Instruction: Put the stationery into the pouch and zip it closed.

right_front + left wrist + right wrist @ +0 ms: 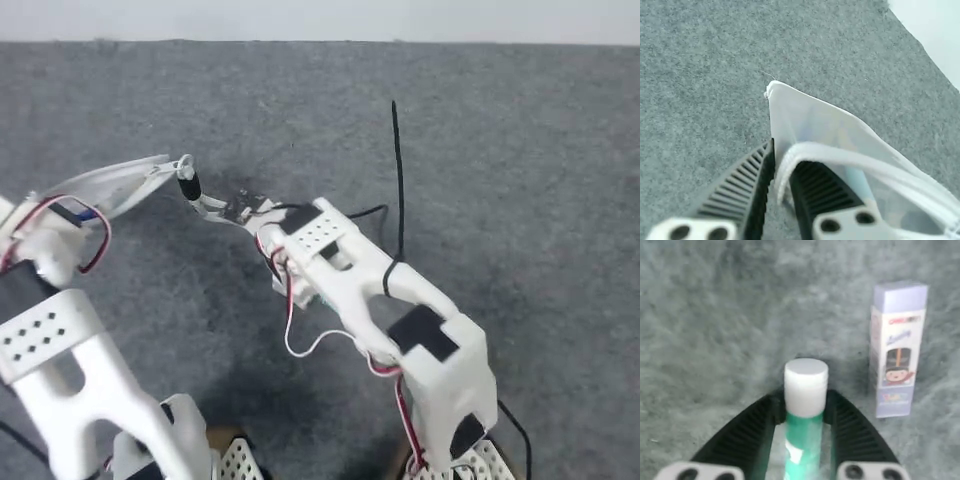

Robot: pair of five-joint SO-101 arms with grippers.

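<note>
Left gripper: fingers nearly together, clamped on the white zip edge of the translucent white zip pouch. The pouch sticks out past the fingertips over the grey felt-like worktop. Something pale blue shows faintly through the pouch wall, but I can't tell what it is.

Right gripper: fingers at a narrow gap, gripping the green glue stick with a white cap by its body. The cap end pokes out beyond the fingertips. Can't tell whether the stick touches the worktop or is lifted.

Lavender-and-white rectangular carton lies flat on the worktop near the glue stick's cap, apart from it and from the fingers.

High view: the pouch is held up on the left side of the worktop. The right gripper is well apart from the pouch, to its right, about mid-worktop.
</note>
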